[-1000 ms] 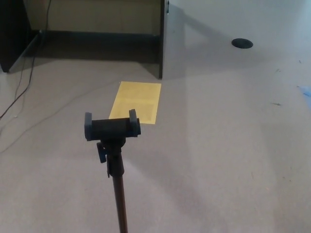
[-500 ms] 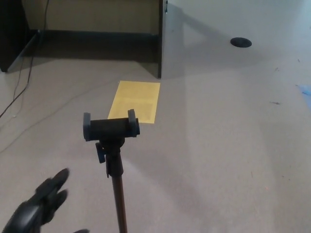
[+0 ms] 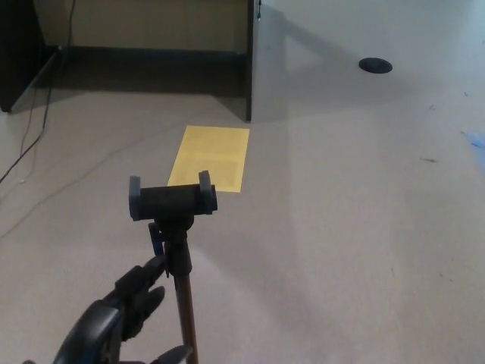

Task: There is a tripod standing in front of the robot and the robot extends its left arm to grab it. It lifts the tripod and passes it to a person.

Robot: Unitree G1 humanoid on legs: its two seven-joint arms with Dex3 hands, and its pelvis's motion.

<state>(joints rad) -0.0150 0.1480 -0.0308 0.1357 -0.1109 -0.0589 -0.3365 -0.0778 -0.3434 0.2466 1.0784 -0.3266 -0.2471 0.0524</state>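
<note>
A tripod [image 3: 179, 258] stands upright just in front of me, with a brown pole and a black phone clamp [image 3: 172, 199] on top. My left hand [image 3: 125, 318] has come in from the lower left and is open, its fingers spread. The fingertips [image 3: 155, 265] reach up beside the left of the pole, just under the clamp's neck. The thumb curls at the bottom edge near the pole. The fingers are not closed around the pole. The tripod's legs are out of the picture. My right hand does not show.
A yellow sheet [image 3: 211, 158] lies on the grey carpet beyond the tripod. A dark desk panel [image 3: 251, 61] stands at the back, with cables [image 3: 34, 129] trailing at the left. A black round disc [image 3: 376, 65] sits on the floor at the far right.
My left hand has risen from the lower left corner and moved right, up to the tripod's pole. The tripod has not moved.
</note>
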